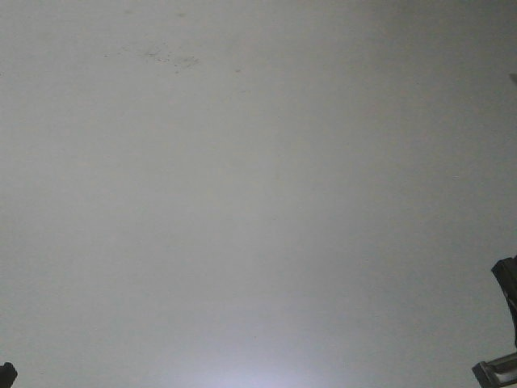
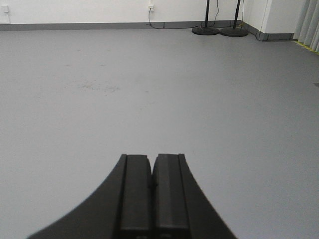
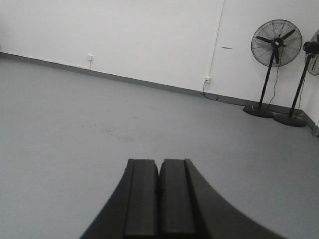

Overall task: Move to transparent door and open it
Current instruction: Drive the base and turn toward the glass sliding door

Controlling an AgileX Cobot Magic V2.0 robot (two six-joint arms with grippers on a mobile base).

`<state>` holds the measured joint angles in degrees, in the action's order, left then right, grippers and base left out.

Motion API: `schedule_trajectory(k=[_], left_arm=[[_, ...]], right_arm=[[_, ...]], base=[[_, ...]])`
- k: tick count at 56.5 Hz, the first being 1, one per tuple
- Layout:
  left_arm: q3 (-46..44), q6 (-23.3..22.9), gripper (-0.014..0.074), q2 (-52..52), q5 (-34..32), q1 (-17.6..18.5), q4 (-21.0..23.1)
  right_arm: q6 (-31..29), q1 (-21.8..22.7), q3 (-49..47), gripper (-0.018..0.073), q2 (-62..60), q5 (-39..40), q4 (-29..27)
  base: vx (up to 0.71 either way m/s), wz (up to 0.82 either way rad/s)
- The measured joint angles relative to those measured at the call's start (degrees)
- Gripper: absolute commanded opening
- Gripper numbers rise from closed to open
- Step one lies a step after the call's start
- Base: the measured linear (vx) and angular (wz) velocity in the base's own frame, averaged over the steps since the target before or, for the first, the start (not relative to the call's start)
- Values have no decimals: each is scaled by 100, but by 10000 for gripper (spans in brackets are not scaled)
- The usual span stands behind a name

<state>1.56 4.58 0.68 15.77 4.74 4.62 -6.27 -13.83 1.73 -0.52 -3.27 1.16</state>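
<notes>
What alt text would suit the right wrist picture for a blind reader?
The black right gripper, shut, points across grey floor toward a white wall with two pedestal fans on the right. The transparent door is not in view.

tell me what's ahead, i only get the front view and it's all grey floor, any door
observer: no door in any view. The right wrist view shows a white wall across the floor.
operator: anything along it
observer: two fans on stands at its right end.
operator: grippers
observer: left gripper and right gripper are both shut, holding nothing.
</notes>
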Motion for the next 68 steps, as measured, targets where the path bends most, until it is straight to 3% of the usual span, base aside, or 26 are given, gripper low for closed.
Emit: schedule_trajectory(k=[68], left_arm=[[0, 0, 3, 0, 0, 0, 0]], right_arm=[[0, 0, 0, -1, 0, 0, 0]], base=[[2, 1]])
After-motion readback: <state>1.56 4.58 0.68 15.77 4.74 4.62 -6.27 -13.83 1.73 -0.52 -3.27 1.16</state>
